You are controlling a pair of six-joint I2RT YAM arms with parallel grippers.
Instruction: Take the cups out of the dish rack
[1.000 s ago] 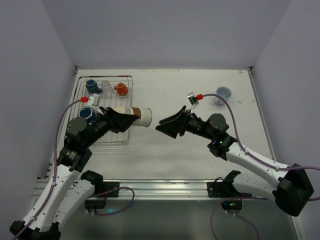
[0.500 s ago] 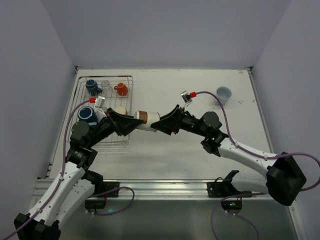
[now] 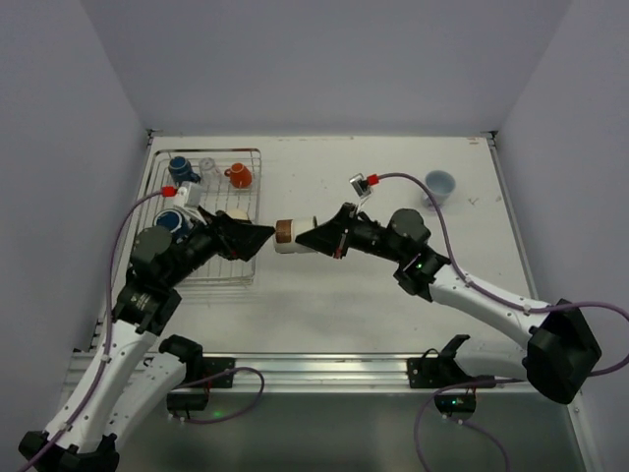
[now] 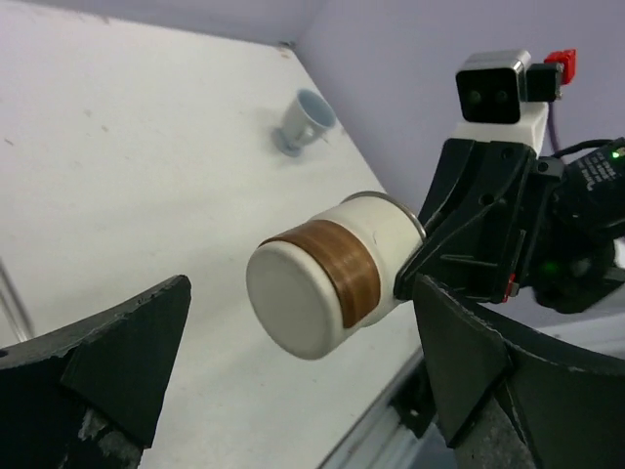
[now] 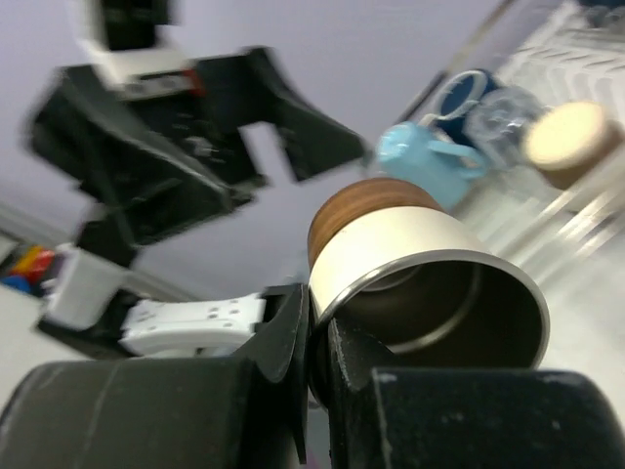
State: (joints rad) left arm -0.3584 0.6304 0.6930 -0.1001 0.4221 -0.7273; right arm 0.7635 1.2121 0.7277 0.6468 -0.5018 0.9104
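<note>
Cream, brown-banded cup (image 3: 286,236) hangs sideways over the table (image 3: 324,295), just past the dish rack (image 3: 251,192)'s right edge. The right gripper (image 3: 313,239) pinches its rim; its base faces the spread-open left gripper (image 3: 265,236).

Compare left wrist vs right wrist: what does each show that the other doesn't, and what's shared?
Left wrist only: the cream cup with a brown band seen from its closed base, and a light blue cup alone on the white table. Right wrist only: its metallic inside, plus the silver wire dish rack holding a dark blue mug and a clear glass. Both: that cup held by the right gripper, with the left gripper open.
</note>
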